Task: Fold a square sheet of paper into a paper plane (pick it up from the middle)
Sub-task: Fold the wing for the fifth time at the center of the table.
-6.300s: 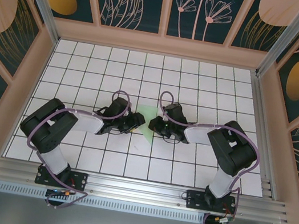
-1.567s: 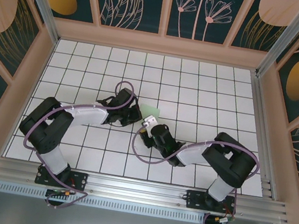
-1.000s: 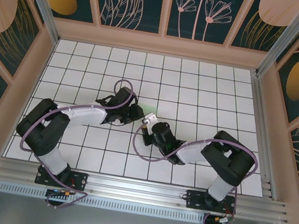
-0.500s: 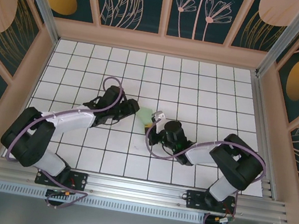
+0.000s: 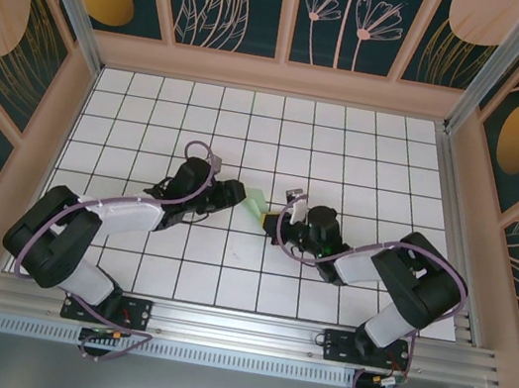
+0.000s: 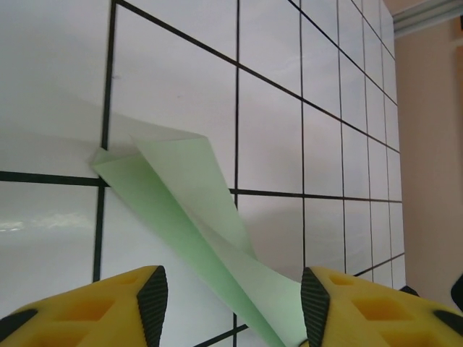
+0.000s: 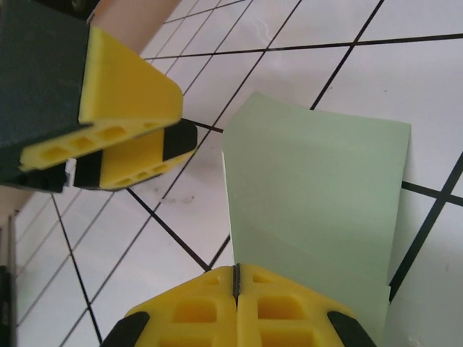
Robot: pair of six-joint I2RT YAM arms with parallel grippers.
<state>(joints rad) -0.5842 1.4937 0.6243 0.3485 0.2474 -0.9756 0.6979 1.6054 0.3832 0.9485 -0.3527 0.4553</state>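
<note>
Right wrist, right hand (image 7: pixel 236 278) pinching paper sheet (image 7: pixel 311 188) (folded), left hand (image 6: pixel 233 296) parted

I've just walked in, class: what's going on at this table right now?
Two robot arms are working on a pale green sheet of paper on the gridded table. The right gripper is shut on one edge of the partly folded sheet. The left gripper is open, with the paper's other end free beyond its fingertips. It is not yet a plane.
</note>
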